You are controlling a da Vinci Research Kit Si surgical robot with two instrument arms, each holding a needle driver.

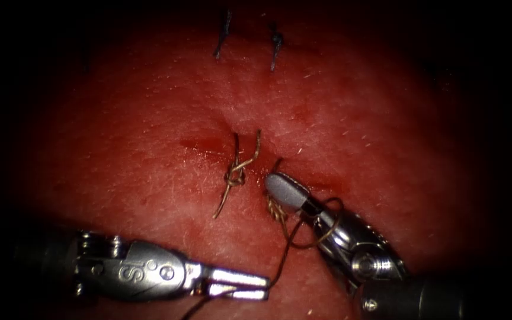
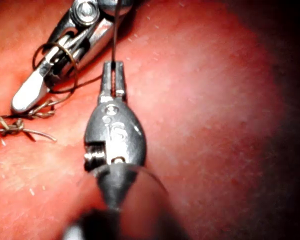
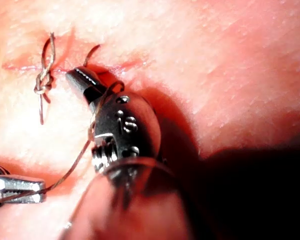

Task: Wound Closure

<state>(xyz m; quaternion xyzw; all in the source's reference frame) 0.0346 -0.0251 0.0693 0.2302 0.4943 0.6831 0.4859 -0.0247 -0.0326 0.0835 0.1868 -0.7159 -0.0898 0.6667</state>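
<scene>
Thread (image 1: 285, 246) was pinched in the left tool (image 1: 255, 284), near side of the tissue (image 1: 386, 118). Thread was looped around the right tool (image 1: 280, 186), jaws pressed together, right of a tied knot (image 1: 235, 175) on the cut (image 1: 208, 145).

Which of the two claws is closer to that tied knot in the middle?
The right claw: it sits just right of the knot, with thread looped around it. The left claw is lower down, shut on the thread, farther from the knot.

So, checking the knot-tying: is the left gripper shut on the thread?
Shut on it: the left gripper pinches the thread, which runs slack from its tip to the right gripper.
</scene>
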